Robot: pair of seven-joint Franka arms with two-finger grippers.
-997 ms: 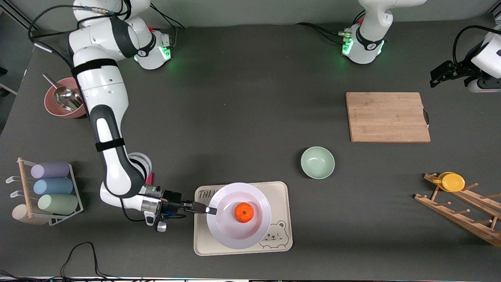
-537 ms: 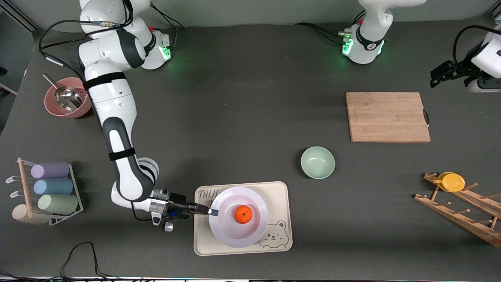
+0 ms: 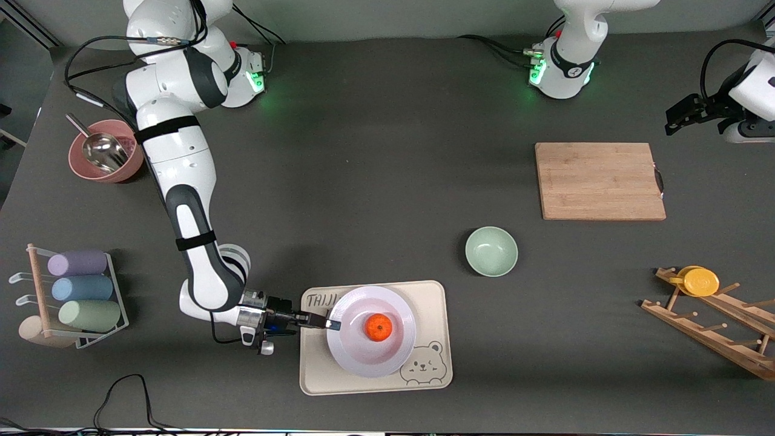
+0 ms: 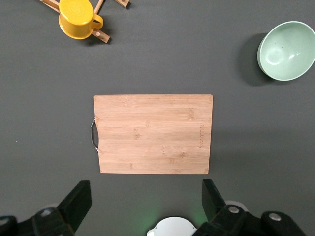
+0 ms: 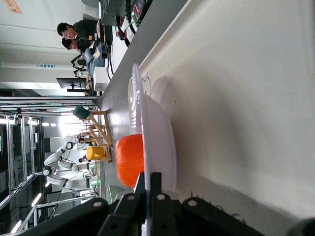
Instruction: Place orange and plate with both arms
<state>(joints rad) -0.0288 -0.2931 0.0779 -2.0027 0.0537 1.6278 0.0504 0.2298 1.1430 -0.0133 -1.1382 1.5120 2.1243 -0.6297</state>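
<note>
Resting on the cream tray [image 3: 433, 372] at lower centre, the plate [image 3: 363, 357] with the orange [image 3: 378, 327] is pinched at its rim by the right hand [image 3: 330, 324]; a careless release could roll the fruit. The left hand [image 3: 677, 118], fingers apart, waits at upper right.

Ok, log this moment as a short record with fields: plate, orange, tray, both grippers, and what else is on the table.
plate: white plate resting on the cream bear tray
orange: the orange sits in the plate's middle
right gripper: right gripper shut on the plate's rim, at the edge toward the right arm's end
left gripper: left gripper open, waiting in the air over the cutting board
other items: mint bowl; yellow cup on a wooden rack; pink bowl with a metal scoop
</note>
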